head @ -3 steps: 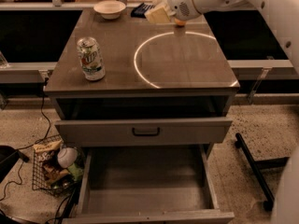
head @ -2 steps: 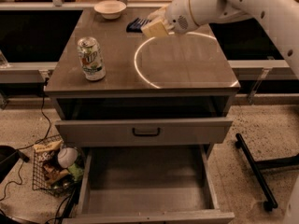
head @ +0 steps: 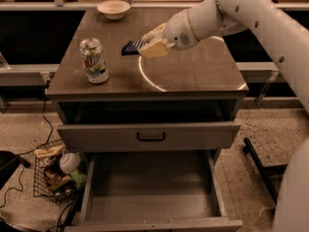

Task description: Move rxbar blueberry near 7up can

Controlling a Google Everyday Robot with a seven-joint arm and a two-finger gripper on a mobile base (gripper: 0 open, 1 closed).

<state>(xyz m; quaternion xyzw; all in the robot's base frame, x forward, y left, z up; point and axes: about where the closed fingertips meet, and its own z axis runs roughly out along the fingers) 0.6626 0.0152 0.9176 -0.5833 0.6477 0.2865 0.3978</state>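
Pale two-finger tool on a white arm, over the middle-back of the brown flat-topped desk. Its fingers are closed on one end of a small flat dark-blue snack bar in a shiny wrapper, the free end pointing left. Cannot tell whether the bar clears the desk. Upright white-and-green soda can with a silver top stands front left, apart from the bar. Pale shallow round bowl at the back edge. Below, grey bottom drawer pulled open. Wire basket on the floor, left.
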